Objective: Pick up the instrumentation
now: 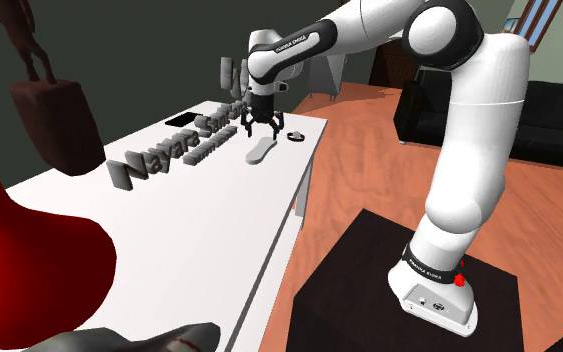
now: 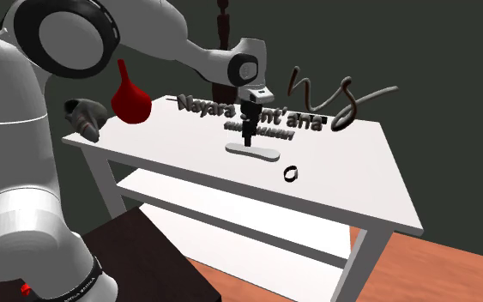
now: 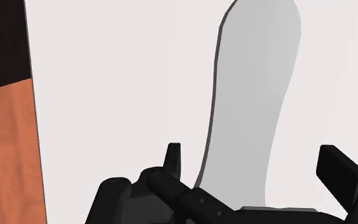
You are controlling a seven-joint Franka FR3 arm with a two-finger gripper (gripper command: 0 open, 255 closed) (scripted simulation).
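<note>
The instrumentation is a flat, pale grey, elongated piece (image 1: 260,150) lying on the white table (image 1: 169,230) near its far end. My black gripper (image 1: 262,130) points straight down, close over one end of the piece (image 2: 254,152). In the wrist view the piece (image 3: 254,95) runs away from the gripper (image 3: 252,159), and its near end lies in the gap between the fingers. The fingers (image 3: 173,156) stand wide apart and do not clasp it. From the second exterior view the gripper (image 2: 248,137) reaches almost down to the piece.
A small black ring (image 1: 295,137) lies beside the piece near the table edge. Raised grey lettering (image 1: 169,155) stands behind it. A red vase (image 1: 29,270), a brown statue base (image 1: 59,120) and a grey lump (image 1: 139,340) sit further along. Wooden floor (image 1: 369,170) lies beyond the edge.
</note>
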